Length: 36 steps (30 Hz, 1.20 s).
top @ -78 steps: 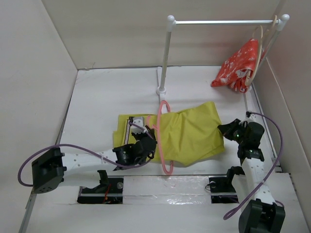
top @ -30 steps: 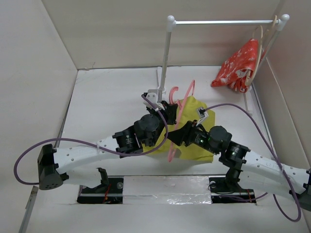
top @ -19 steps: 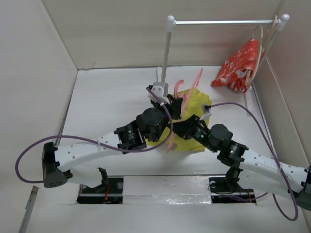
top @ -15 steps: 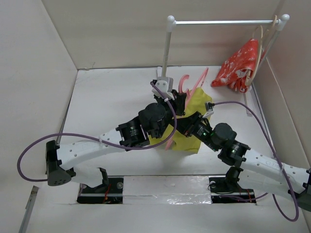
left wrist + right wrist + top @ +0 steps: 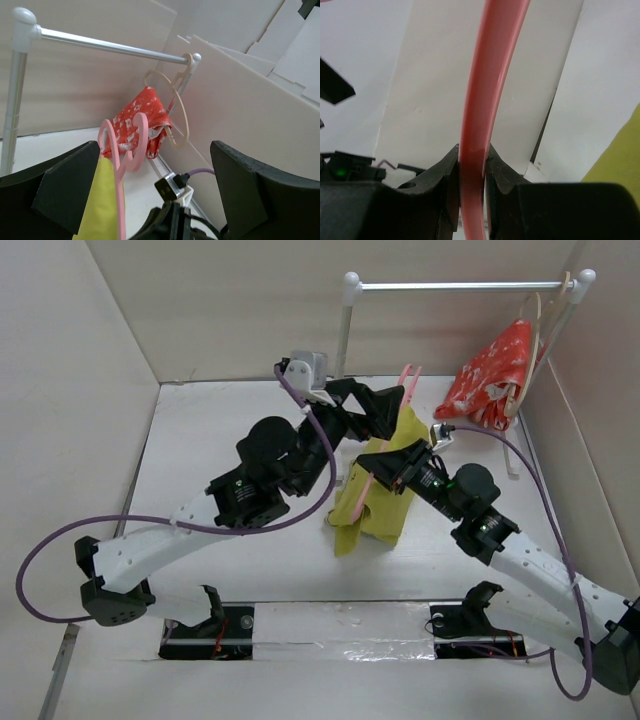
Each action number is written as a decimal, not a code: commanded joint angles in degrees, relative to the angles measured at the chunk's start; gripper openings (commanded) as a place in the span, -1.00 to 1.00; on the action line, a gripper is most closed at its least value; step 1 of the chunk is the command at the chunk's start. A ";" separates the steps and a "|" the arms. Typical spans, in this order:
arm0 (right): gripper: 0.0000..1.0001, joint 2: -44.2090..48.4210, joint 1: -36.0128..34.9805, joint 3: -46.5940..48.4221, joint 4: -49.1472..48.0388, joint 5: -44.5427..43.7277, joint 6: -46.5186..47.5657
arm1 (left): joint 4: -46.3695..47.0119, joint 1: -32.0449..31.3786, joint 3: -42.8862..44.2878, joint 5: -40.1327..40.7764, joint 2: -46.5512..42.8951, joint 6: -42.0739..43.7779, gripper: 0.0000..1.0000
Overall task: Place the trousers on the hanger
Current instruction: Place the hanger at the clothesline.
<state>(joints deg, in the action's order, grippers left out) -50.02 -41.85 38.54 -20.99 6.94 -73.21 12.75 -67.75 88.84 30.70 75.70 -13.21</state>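
Note:
The pink hanger (image 5: 367, 483) hangs in the air, carrying the mustard-yellow trousers (image 5: 385, 508) draped over it. My right gripper (image 5: 390, 472) is shut on the hanger's bar (image 5: 474, 125), which runs up between its jaws, and yellow cloth (image 5: 616, 160) shows at the right. My left gripper (image 5: 393, 412) stands wide open beside the hanger's top, its fingers apart from the hook. In the left wrist view the pink hook (image 5: 136, 142) and yellow cloth (image 5: 102, 205) sit by the left finger (image 5: 55, 197), touching nothing I can make out.
A metal rail (image 5: 455, 285) on a white post (image 5: 342, 350) spans the back right. A beige hanger (image 5: 535, 335) with a red white-patterned garment (image 5: 492, 375) hangs at its right end. Cardboard walls enclose the white table (image 5: 220, 440).
Both arms rose and moved back toward the rail, lifting the hanger and trousers off the table. The left gripper opened and let go of the hanger. The right closed on its bar.

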 commanded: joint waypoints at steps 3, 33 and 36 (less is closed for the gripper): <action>-1.00 -2.18 7.29 9.51 -14.34 9.75 -0.79 | 1.83 0.16 -2.52 2.25 -8.63 3.98 0.89; -1.00 -38.22 33.67 49.96 -1.42 29.18 0.35 | 0.78 0.69 -39.00 1.47 -25.08 -11.04 0.88; -1.00 -39.18 34.28 49.35 -1.07 29.71 0.78 | 0.70 0.69 -39.44 1.64 -25.25 -11.40 0.88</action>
<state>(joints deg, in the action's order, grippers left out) -90.63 -8.43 82.81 -11.62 33.76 -73.95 10.83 -67.37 49.69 32.56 51.94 -23.49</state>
